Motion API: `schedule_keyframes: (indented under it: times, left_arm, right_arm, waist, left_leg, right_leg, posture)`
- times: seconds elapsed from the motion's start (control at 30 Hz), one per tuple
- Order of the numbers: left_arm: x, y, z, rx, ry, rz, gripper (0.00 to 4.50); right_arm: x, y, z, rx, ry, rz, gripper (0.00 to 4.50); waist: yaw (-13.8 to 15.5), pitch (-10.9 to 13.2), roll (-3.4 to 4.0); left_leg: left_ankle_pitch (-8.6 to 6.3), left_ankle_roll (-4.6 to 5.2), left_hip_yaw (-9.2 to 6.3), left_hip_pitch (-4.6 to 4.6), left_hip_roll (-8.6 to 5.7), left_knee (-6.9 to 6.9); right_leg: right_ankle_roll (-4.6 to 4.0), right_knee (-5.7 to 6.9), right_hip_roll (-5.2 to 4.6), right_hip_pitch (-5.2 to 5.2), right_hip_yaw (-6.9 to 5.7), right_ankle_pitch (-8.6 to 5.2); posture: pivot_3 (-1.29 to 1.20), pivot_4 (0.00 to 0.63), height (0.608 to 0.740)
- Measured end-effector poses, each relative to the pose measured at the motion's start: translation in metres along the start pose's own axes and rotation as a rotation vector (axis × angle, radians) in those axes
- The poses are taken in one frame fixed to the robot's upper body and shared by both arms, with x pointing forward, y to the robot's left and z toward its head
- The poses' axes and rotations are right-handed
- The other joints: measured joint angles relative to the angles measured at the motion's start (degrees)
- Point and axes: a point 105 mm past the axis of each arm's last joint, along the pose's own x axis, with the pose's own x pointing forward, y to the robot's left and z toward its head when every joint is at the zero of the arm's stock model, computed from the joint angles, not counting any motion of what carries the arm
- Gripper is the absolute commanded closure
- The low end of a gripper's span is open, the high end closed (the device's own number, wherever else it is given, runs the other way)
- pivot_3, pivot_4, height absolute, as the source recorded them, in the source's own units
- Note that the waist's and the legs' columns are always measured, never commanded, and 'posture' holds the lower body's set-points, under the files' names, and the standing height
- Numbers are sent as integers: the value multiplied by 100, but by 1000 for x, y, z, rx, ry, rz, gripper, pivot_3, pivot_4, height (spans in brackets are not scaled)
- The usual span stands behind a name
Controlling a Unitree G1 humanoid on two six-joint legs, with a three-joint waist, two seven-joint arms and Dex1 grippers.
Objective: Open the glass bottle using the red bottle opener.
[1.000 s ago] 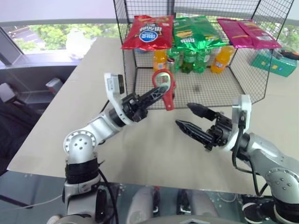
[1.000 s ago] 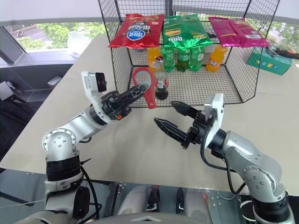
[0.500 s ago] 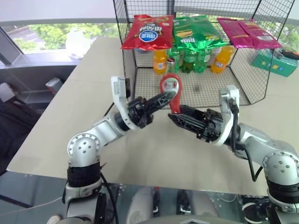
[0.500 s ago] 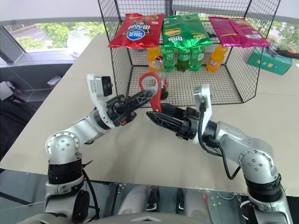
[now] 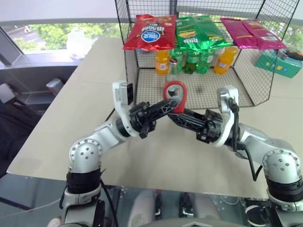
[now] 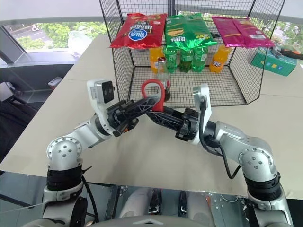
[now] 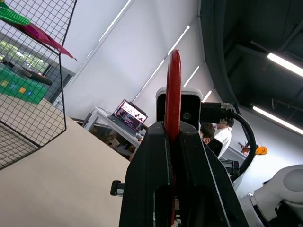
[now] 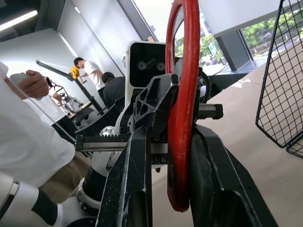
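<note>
The red bottle opener [image 5: 182, 98] is held up over the table in front of the wire cage, ring end upward. My left gripper [image 5: 169, 105] is shut on it from the left, and the opener [image 7: 174, 94] stands edge-on between its fingers. My right gripper [image 5: 174, 116] comes in from the right and is shut on the lower handle; its fingers flank the opener [image 8: 184, 71]. Just behind the opener, the glass bottle [image 6: 163, 75] stands upright on the cage floor with its cap on. Neither gripper touches it.
The black wire cage [image 5: 246, 90] has chip bags [image 5: 150, 32] on top. Orange and green soda bottles [image 5: 191, 59] stand at its back. A green box [image 5: 277, 64] lies on the table at the far right. The table's near edge [image 5: 142, 182] runs below my arms. People stand in the room behind.
My right gripper swung in to the left, up to the opener, and closed from wide open onto its handle. The left gripper kept its hold and moved a little to the right.
</note>
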Motion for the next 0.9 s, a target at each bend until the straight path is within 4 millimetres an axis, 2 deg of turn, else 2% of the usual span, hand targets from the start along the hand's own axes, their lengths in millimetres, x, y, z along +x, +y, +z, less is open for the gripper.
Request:
schedule_keyframes:
  times: [0.07, 0.9]
  left_arm:
    - [0, -2, 0, 4, 2, -6, 3635]
    - [-1, -5, -7, -53, 52, -28, 3635]
  right_arm:
    - [-1, 0, -1, -1, -1, 5, 4078]
    - [-7, 3, -3, -36, 49, 42, 4078]
  waist:
    - [1, 0, 0]
    - [2, 2, 0]
  left_leg:
    - [0, 0, 0, -2, 0, -1]
    - [-1, 1, 0, -8, 0, -21]
  right_leg:
    - [0, 0, 0, -2, 0, 0]
    - [2, -17, -1, -11, 0, -1]
  posture:
    - [0, 150, 740]
    - [0, 150, 740]
